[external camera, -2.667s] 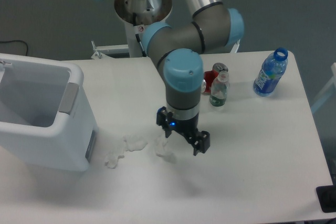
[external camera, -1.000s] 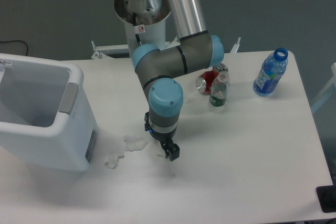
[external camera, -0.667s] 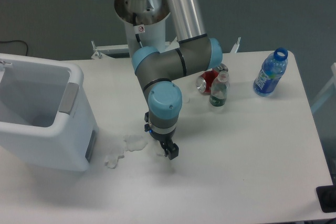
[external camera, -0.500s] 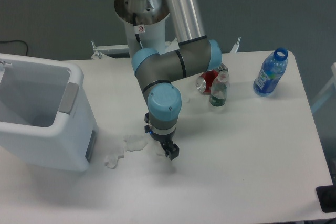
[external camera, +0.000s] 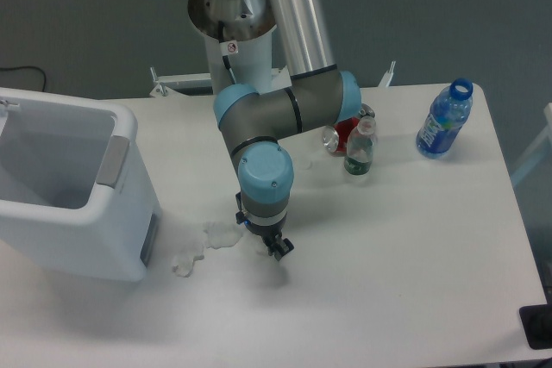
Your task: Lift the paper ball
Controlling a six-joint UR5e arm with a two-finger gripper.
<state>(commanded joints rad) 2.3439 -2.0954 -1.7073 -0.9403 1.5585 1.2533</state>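
- The gripper (external camera: 274, 246) had come down from a raised hover to table level, and its fingers, spread wide at the start, had drawn close together (only one dark fingertip showed clear of the wrist).
- The paper ball (external camera: 262, 246) lay on the table (external camera: 414, 247) right under the tool, at about nine o'clock from the visible fingertip; just a sliver of white showed, so whether the claw was clamped on it or merely beside it could not be told.
- Two other white wads, one (external camera: 222, 233) farther toward nine o'clock and one (external camera: 185, 261) at about eight o'clock near the white bin (external camera: 78, 204), had not shifted.
- The arm's wrist had crept slightly leftward over the last half second, which suggested the grasp was being settled rather than a lift begun.
- Judged from this, the pick was at its closing stage, with the lift not yet done.
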